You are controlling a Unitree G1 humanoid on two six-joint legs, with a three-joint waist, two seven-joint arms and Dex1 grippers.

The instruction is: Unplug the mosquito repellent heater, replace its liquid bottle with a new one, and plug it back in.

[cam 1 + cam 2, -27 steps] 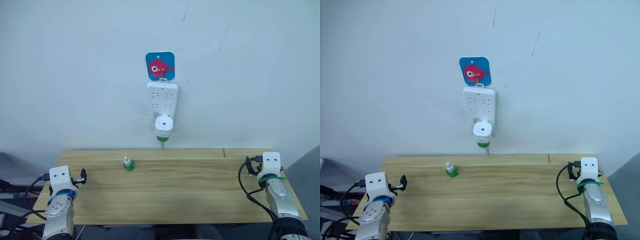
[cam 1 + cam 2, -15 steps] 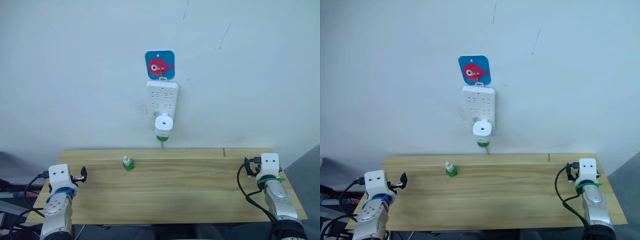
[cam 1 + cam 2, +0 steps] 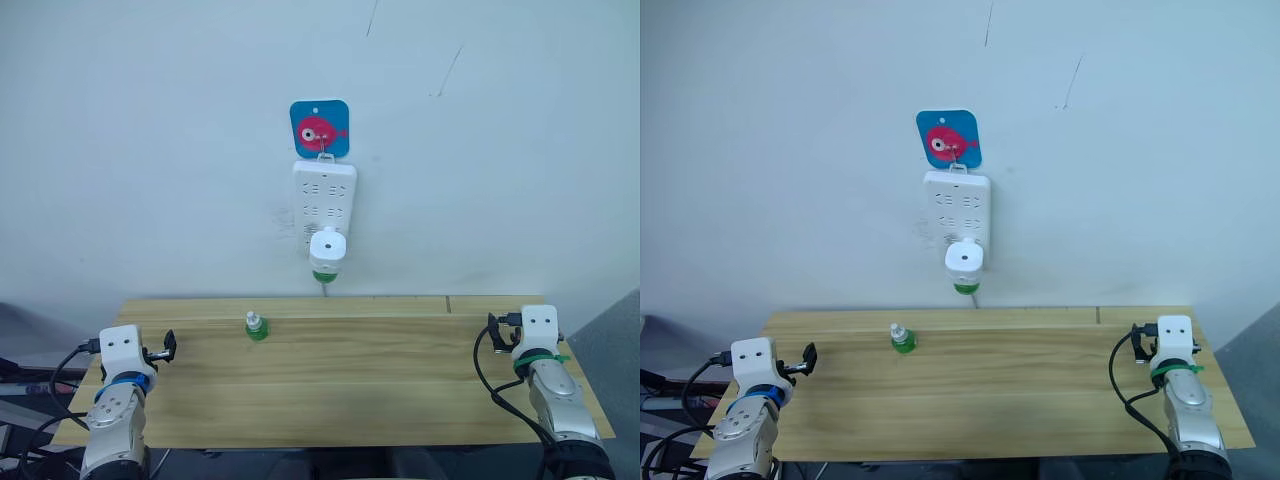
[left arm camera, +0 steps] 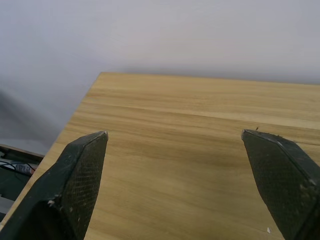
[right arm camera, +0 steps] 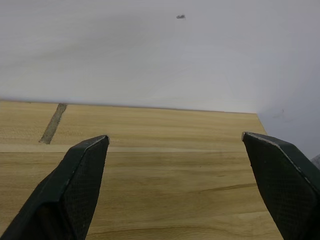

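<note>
The mosquito repellent heater is sitting plugged into the lower end of a white power strip, which is hanging on the wall from a hook on a blue square plaque with a pink fish. A green liquid bottle is showing beneath the heater's white body, just above the far edge of the wooden table. A second small green bottle is standing upright on the table near its far edge, left of the centre and well apart from both arms. The left gripper is hovering over the table's left end with its two black fingers spread wide and nothing between them. The right gripper is hanging over the table's right edge, its fingers likewise standing far apart and holding nothing, facing the wall across bare wood.
</note>
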